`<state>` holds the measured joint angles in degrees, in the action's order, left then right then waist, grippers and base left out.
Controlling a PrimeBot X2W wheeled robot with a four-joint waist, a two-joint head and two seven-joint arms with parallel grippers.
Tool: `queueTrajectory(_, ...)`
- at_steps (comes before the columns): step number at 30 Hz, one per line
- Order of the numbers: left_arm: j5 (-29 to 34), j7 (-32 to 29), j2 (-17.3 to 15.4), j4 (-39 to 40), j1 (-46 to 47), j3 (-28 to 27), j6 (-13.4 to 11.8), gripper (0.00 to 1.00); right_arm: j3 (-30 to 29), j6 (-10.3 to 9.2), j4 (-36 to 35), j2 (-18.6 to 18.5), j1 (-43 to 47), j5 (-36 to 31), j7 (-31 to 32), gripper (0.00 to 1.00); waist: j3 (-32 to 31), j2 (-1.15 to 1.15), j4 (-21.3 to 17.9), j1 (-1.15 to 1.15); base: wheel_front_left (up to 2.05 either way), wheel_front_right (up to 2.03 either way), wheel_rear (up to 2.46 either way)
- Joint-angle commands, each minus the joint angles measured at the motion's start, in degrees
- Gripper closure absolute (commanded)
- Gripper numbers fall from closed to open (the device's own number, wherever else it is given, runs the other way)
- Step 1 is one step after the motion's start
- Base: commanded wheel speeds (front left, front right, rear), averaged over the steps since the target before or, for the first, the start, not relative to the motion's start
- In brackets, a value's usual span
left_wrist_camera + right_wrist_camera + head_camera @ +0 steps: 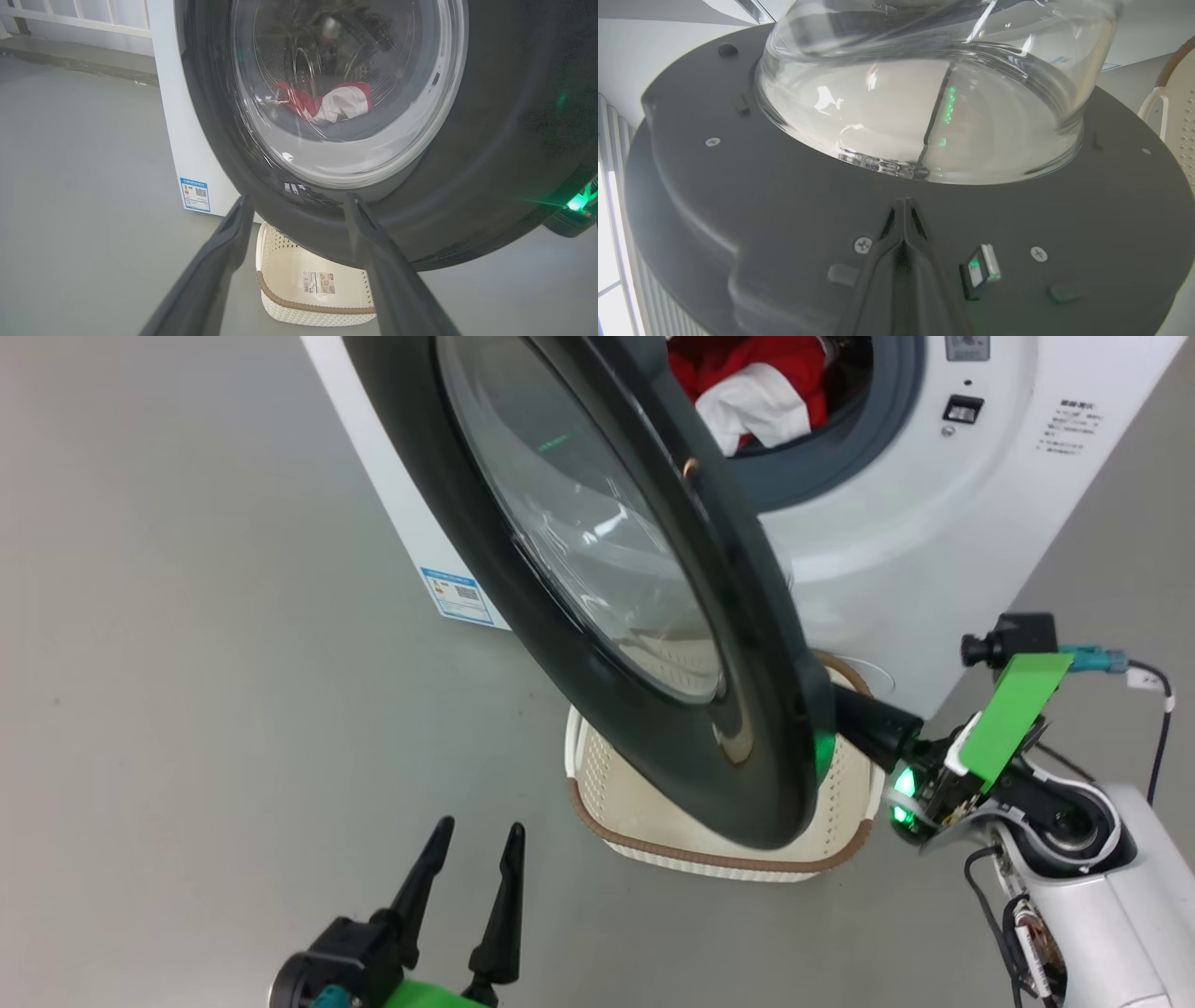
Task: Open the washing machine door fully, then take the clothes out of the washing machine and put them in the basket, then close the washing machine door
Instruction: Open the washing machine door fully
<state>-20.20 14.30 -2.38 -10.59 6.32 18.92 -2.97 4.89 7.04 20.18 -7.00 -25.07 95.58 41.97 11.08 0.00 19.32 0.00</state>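
Closest in, my right gripper (904, 203) is holding its fingers pressed together, tips up against the inner face of the washing machine door (738, 196) below the glass. In the head view the rim is hiding those tips. My left gripper (479, 826) is hanging spread and empty. The clothes (756, 383) are lying at the drum's front edge in the washing machine (896, 541). The basket (728, 863) is sitting on the floor under the door, half covered, and my left wrist is catching its label (319, 282).

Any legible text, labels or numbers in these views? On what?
None can be read.
Blue label on the washing machine: QR code, print too small.
Paper label in the basket: barcode, blurred.
Grey print on the machine's front: too small.
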Motion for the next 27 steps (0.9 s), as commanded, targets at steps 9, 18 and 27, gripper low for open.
queueTrajectory(9,0.13,0.7,-0.5,0.79,-2.14,-2.06,0.73,0.0,3.01,0.45,-1.74,2.52,2.32,-1.11,1.27,1.0,-3.03,0.0,3.22,0.0,0.0,0.0,0.0)
queueTrajectory(18,0.04,0.7,-0.5,0.81,-2.77,-2.57,0.63,0.0,5.2,0.45,-2.32,3.55,3.39,-1.41,1.42,1.0,-3.74,0.0,5.39,0.0,0.0,0.0,0.0)
queueTrajectory(27,-0.21,0.7,-0.5,0.86,-3.04,-3.13,0.47,0.0,7.68,0.45,-3.55,3.96,4.63,-1.07,1.24,1.0,-4.4,0.0,7.42,0.0,0.0,0.0,0.0)
